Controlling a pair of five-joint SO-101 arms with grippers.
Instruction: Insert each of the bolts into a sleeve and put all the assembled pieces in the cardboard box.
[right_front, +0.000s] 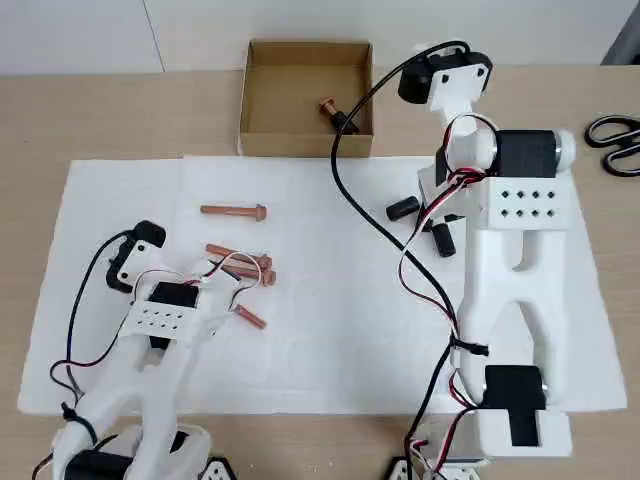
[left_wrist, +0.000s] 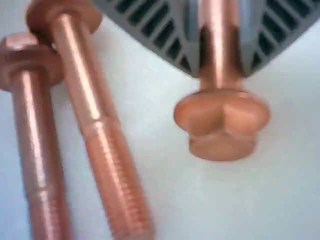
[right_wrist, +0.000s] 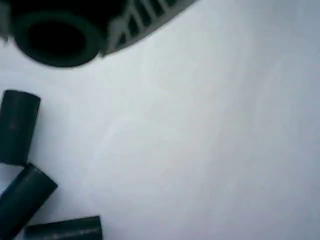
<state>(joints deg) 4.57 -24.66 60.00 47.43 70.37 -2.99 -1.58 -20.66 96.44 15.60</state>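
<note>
Held bolt (left wrist view): closest to the lens, the held bolt (left_wrist: 222, 122) is seen head first. Its shank is pinched between the ribbed grey jaws of the left gripper (left_wrist: 218, 52). Bare white sheet (left_wrist: 260, 200) is seen around the head.
Loose bolts (left wrist view): two loose bolts (left_wrist: 97, 130) are laid side by side near the held bolt but apart from it, their heads close together.
Held sleeve (right wrist view): the held sleeve (right_wrist: 55, 40) is shown open end on, pinched by the right gripper (right_wrist: 75, 35) against a ribbed jaw.
Loose sleeves (right wrist view): three loose sleeves (right_wrist: 17, 127) are grouped on the sheet, and two seem to touch. A wide stretch of open sheet is left beside them.
Edges (high view): the sheet is spread over the table (right_front: 30, 110), with its far edge just short of the cardboard box (right_front: 245, 100).
Box (high view): one assembled piece (right_front: 335, 112) is seen inside, near the right wall.
Open room (high view): the middle of the sheet, between the arms, is left open. A single bolt (right_front: 233, 211) is laid alone toward the box.
Left arm (right_front: 160, 320) (high view): it is bent low over the bolt cluster at the near left.
Right arm (right_front: 520, 260) (high view): it is stretched forward along the right side, with the wrist dropped over the sleeves.
Scissors (right_front: 615, 145) (high view): they are laid off the sheet at the right table edge, well apart from the task's things.
</note>
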